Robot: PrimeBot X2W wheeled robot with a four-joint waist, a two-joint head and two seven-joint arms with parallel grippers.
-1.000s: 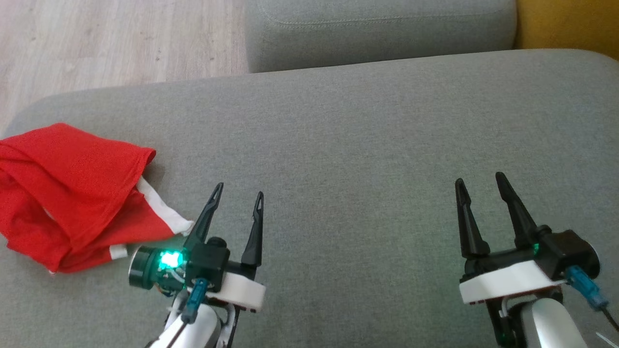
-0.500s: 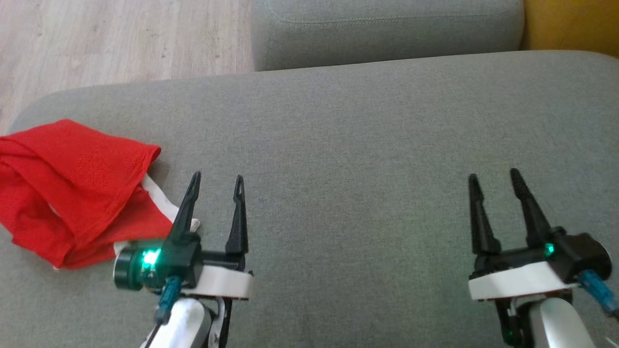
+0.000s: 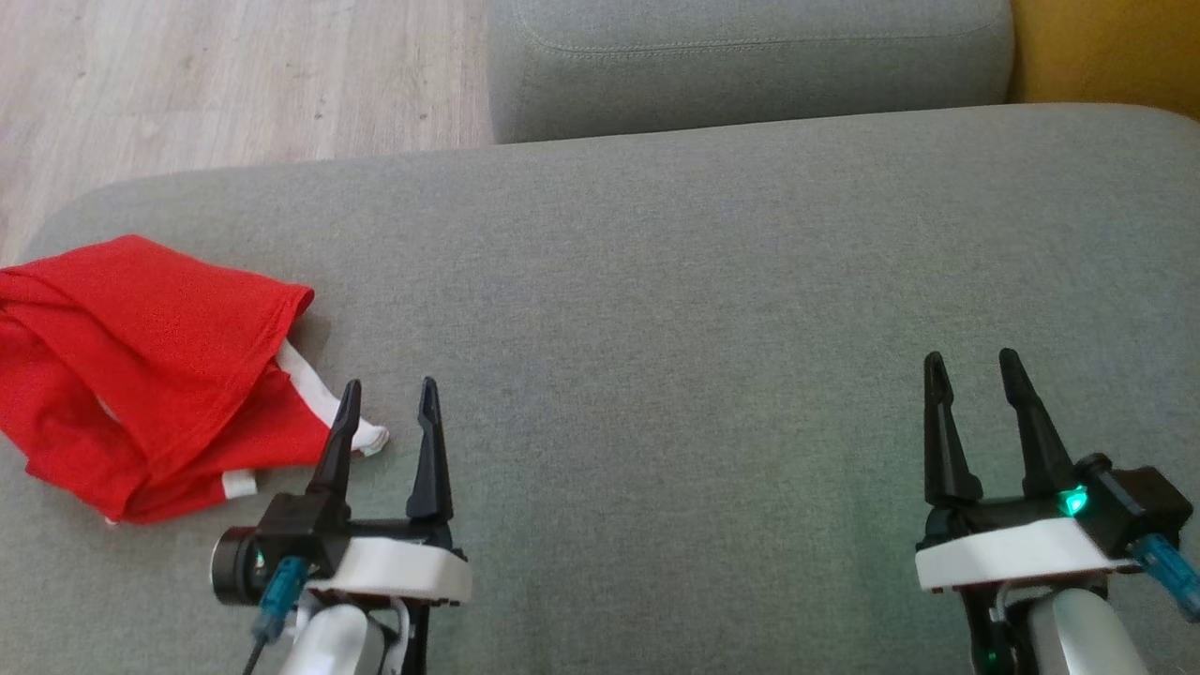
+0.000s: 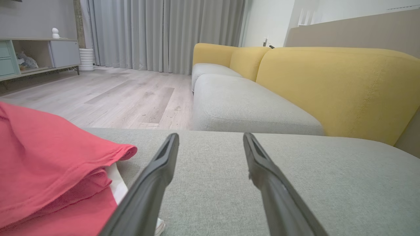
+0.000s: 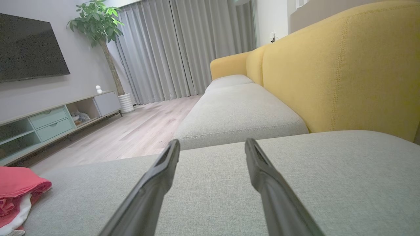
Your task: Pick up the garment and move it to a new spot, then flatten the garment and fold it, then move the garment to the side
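Observation:
The garment (image 3: 141,366) is red with white trim and lies folded in a loose pile at the left end of the grey sofa seat (image 3: 675,281). It also fills the left of the left wrist view, garment (image 4: 49,164), and shows at the far left in the right wrist view, garment (image 5: 16,190). My left gripper (image 3: 389,396) stands open just right of the garment's white edge, nothing between its fingers. My right gripper (image 3: 970,367) is open over bare cushion at the lower right, far from the garment.
A second grey seat cushion (image 3: 750,66) lies beyond the one before me, with a yellow sofa back (image 3: 1106,47) at the right. Wooden floor (image 3: 234,84) lies past the seat's far left edge. A TV console (image 5: 49,121) stands against the wall.
My left gripper has drawn back and to the left, now beside the garment's white trim. My right gripper has shifted slightly right and down. The head view has shifted a little.

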